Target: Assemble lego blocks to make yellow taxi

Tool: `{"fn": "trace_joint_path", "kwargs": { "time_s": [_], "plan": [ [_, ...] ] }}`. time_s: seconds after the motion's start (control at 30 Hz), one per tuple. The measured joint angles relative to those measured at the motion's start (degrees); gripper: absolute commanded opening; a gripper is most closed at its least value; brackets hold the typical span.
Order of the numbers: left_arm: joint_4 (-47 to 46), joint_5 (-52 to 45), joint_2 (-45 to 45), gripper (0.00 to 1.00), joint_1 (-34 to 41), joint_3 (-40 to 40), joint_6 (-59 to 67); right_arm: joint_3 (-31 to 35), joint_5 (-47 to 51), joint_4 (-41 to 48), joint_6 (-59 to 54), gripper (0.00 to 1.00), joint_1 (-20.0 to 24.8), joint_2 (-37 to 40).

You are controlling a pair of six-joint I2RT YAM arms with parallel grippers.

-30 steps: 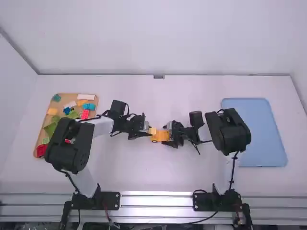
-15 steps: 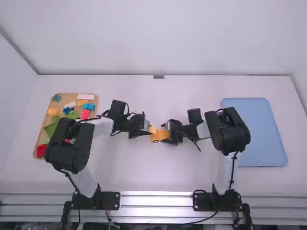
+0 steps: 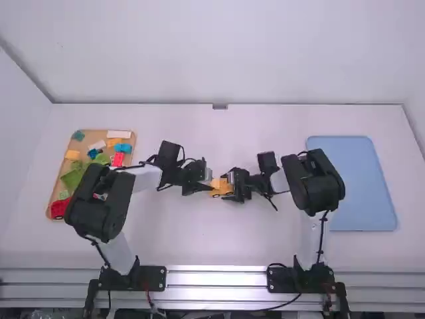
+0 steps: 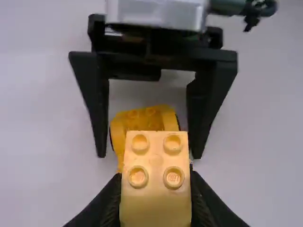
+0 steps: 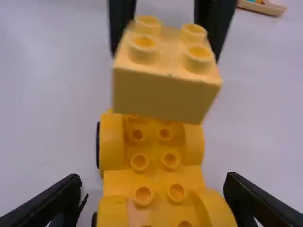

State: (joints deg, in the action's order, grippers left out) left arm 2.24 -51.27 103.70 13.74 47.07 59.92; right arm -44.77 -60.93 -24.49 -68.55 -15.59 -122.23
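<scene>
Over the last sec. or so the L gripper has edged to the right and a touch nearer the desk's near edge, bringing its yellow block in closer over the car base. For the taxi, that reads as final line-up before pressing the block on, prob. as cab or roof. It's closed firmly on the block, a finger each side, studs up; block looks raised above the end of the base facing the L gripper, so prob. not seated; can't tell if they touch anywhere. The R gripper has its fingers wide apart, one each side of the base, w/ nothing clamped that I can see. Base sits wheels down approx. mid-desk, about halfway btwn L and R edges. Vs. the earliest frame, the R gripper is also a bit further left; the wooden tray of loose blocks by the desk's L edge and the blue tray by its R edge are in the same pos. Next: prob. steady the base, match studs, push straight down. Risk: w/o a grip, base could slide or block go on crooked.
</scene>
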Motion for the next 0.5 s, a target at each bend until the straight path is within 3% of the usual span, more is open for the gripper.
{"fn": "trace_joint_path", "kwargs": {
  "time_s": [0.17,0.5],
  "plan": [
    [-0.09,1.07,0.0,0.16,0.2,0.02,-1.46,0.0,-0.24,0.72,-1.16,0.54,0.0,-0.02],
    [-0.31,3.15,0.0,0.17,1.88,0.0,-3.34,-0.61,0.09,1.07,-0.52,0.51,0.02,0.0]
  ]
}}
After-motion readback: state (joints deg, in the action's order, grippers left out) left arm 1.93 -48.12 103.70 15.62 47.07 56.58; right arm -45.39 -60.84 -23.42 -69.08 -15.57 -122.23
